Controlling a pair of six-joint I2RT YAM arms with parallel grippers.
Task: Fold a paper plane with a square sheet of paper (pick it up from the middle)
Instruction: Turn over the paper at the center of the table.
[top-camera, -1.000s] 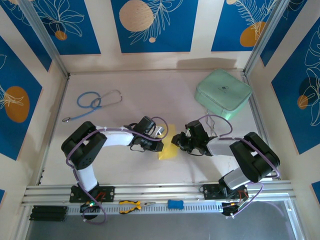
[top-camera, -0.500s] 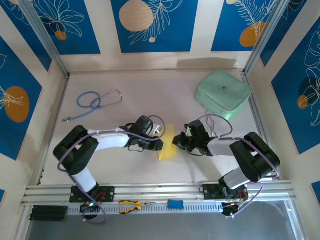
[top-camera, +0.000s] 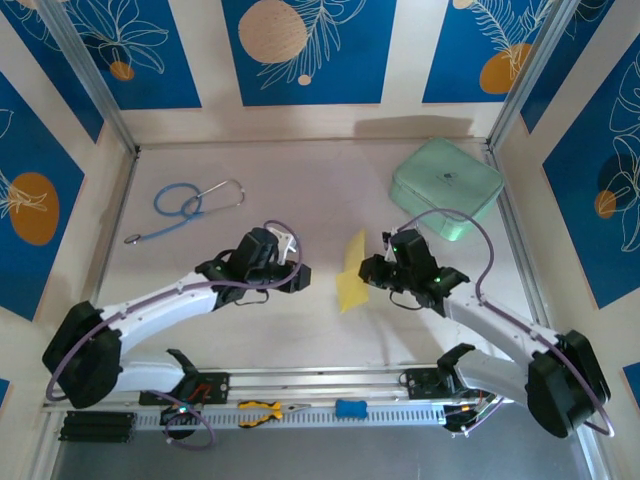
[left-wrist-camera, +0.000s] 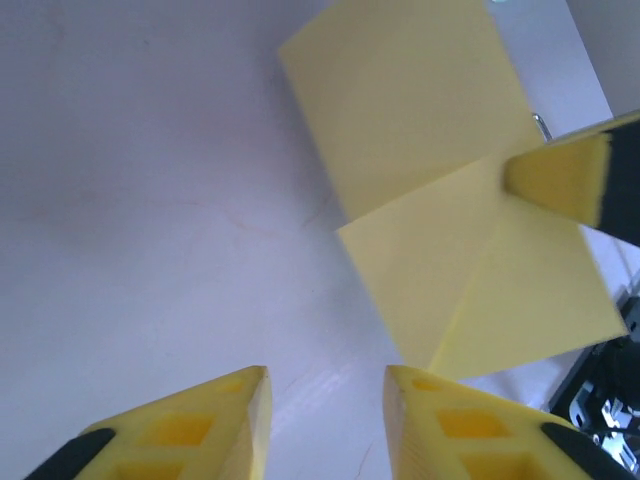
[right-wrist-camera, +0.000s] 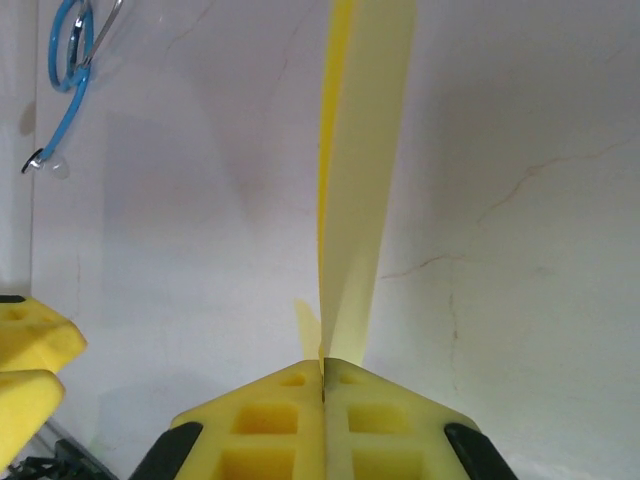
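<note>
Paper is the main change: the pale-yellow sheet of paper (top-camera: 350, 275), which a second ago lay low on the table (top-camera: 200, 310) between the two grippers, now hangs folded and on edge in the middle of the table, a little farther from the near rail than before. The right gripper (top-camera: 368, 272) pinches its right edge; in the right wrist view its pads (right-wrist-camera: 290, 400) are pressed together on the sheet (right-wrist-camera: 360, 150), which rises thin and upright from the seam between them (right-wrist-camera: 323, 365). The left gripper (top-camera: 300, 277), earlier at the sheet's left edge, has let go and now stands just apart to its left. In the left wrist view its fingers (left-wrist-camera: 230, 410) are spread with nothing between them (left-wrist-camera: 325, 400), and the sheet (left-wrist-camera: 420, 150) shows two overlapping folded faces, with one right pad touching it. Both grippers are higher above the table than a second ago. The stethoscope (top-camera: 190, 205) and mint-green case (top-camera: 445, 185) have not moved
</note>
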